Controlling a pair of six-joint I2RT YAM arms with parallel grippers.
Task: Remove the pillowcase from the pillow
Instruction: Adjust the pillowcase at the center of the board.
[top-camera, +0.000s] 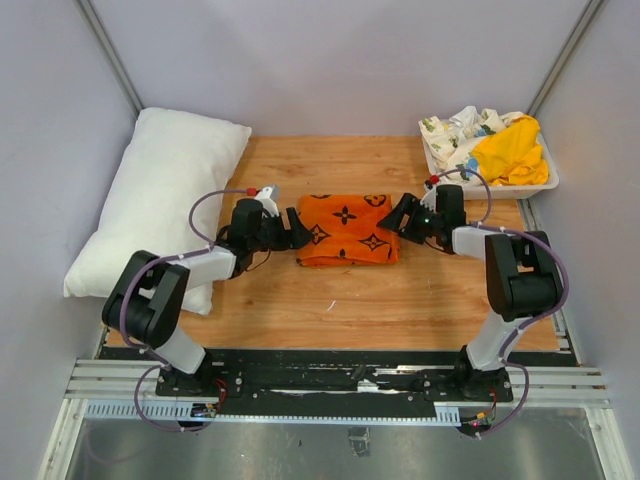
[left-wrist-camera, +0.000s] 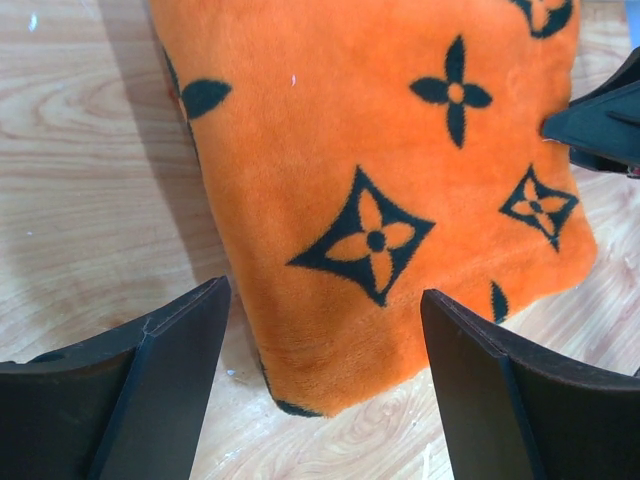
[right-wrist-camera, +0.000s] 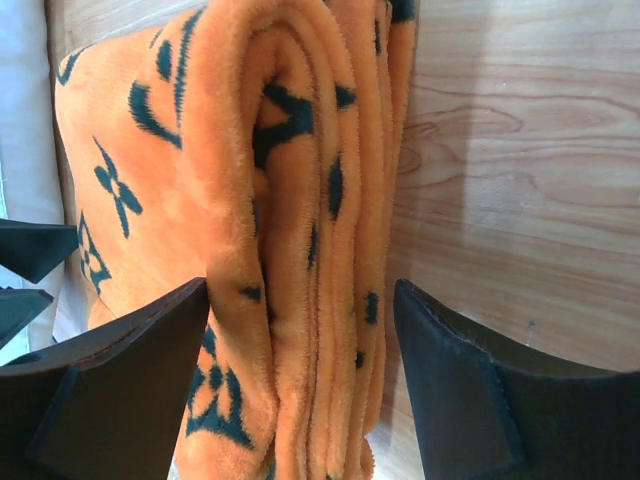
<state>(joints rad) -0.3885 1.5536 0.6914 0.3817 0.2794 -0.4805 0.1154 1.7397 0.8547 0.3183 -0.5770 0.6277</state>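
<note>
The orange pillowcase (top-camera: 347, 230) with black flower motifs lies folded flat at the middle of the wooden table. The plump white pillow (top-camera: 165, 200) lies bare along the left side, apart from it. My left gripper (top-camera: 296, 228) is open at the fold's left end. In the left wrist view the pillowcase (left-wrist-camera: 380, 150) has one corner between the spread jaws of the left gripper (left-wrist-camera: 325, 300), touching neither. My right gripper (top-camera: 402, 218) is open at the right end. In the right wrist view its jaws straddle the stacked layers of the pillowcase (right-wrist-camera: 250, 200), with a gap at the right finger (right-wrist-camera: 470, 400).
A white tray (top-camera: 545, 185) at the back right holds a yellow cloth (top-camera: 510, 150) and a floral-print cloth (top-camera: 455, 130). Grey walls close in the table on the left, back and right. The pillow's near end overhangs the left table edge beside the left arm.
</note>
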